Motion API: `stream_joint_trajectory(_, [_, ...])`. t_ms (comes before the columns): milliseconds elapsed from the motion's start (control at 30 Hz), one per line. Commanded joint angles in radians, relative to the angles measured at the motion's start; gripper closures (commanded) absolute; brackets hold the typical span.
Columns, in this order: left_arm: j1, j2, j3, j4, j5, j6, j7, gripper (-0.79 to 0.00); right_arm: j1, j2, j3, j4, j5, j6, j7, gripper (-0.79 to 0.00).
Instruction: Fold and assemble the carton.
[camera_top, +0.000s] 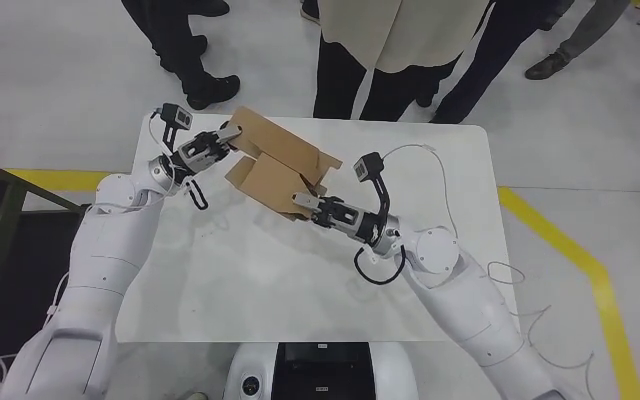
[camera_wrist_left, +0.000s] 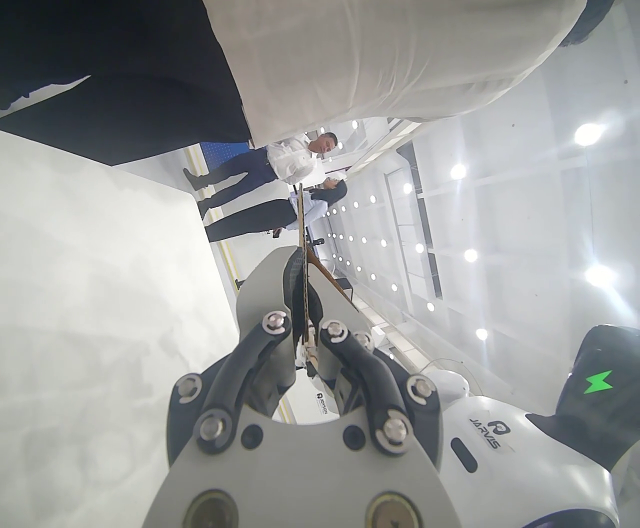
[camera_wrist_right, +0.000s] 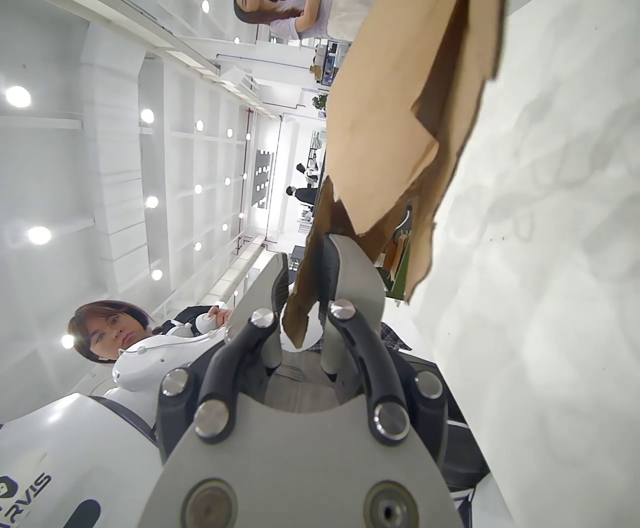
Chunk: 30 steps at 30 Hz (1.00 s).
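Note:
A brown cardboard carton (camera_top: 278, 162), partly unfolded with loose flaps, is held above the white table (camera_top: 420, 260) between both arms. My left gripper (camera_top: 232, 133) is shut on the carton's far-left edge; in the left wrist view the thin cardboard sheet (camera_wrist_left: 302, 235) runs edge-on between the fingers of this gripper (camera_wrist_left: 300, 272). My right gripper (camera_top: 306, 204) is closing on a lower flap at the carton's near-right side. In the right wrist view this flap (camera_wrist_right: 305, 295) sits loose between the still-open fingers, with the carton's panels (camera_wrist_right: 400, 100) rising beyond.
Several people stand close along the table's far edge (camera_top: 400, 122). A thin white cable (camera_top: 452, 200) lies on the table's right part. Yellow floor tape (camera_top: 570, 250) runs beside the table on the right.

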Motion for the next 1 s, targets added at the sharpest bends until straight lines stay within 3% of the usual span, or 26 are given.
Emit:
stream_joint_trajectory(0, [0.01,0.0,-0.004,-0.011,0.0,0.001,0.001,0.0,-0.002,0.0,0.001,-0.003,-0.003,0.002,0.0,-0.049])
stream_joint_trajectory(67, [0.019,0.001,-0.01,-0.02,0.0,0.002,0.0,0.0,-0.004,0.0,0.003,-0.005,-0.005,0.001,0.0,0.0])
stream_joint_trajectory(233, [0.037,0.004,-0.031,-0.035,-0.002,0.008,-0.003,0.0,-0.008,-0.001,0.005,-0.011,-0.01,0.002,0.002,0.0])
stream_joint_trajectory(267, [0.041,0.005,-0.037,-0.039,-0.002,0.009,-0.006,-0.086,-0.009,-0.001,0.006,-0.012,-0.01,0.002,0.005,0.0])
stream_joint_trajectory(300, [0.045,0.007,-0.043,-0.042,-0.001,0.008,-0.006,-0.36,-0.009,-0.001,0.007,-0.014,-0.01,0.003,0.006,0.0])
stream_joint_trajectory(333, [0.05,0.008,-0.049,-0.047,-0.001,0.008,-0.007,-0.785,-0.009,-0.001,0.009,-0.015,-0.01,0.003,0.006,0.0])
stream_joint_trajectory(767, [0.073,0.026,-0.153,-0.024,0.0,0.033,0.012,-0.785,0.017,-0.002,0.026,-0.003,-0.008,0.013,0.061,0.0])
stream_joint_trajectory(967, [0.083,0.043,-0.195,-0.069,0.038,0.063,-0.083,-0.785,0.039,0.0,0.026,0.015,-0.011,0.04,0.13,0.0])
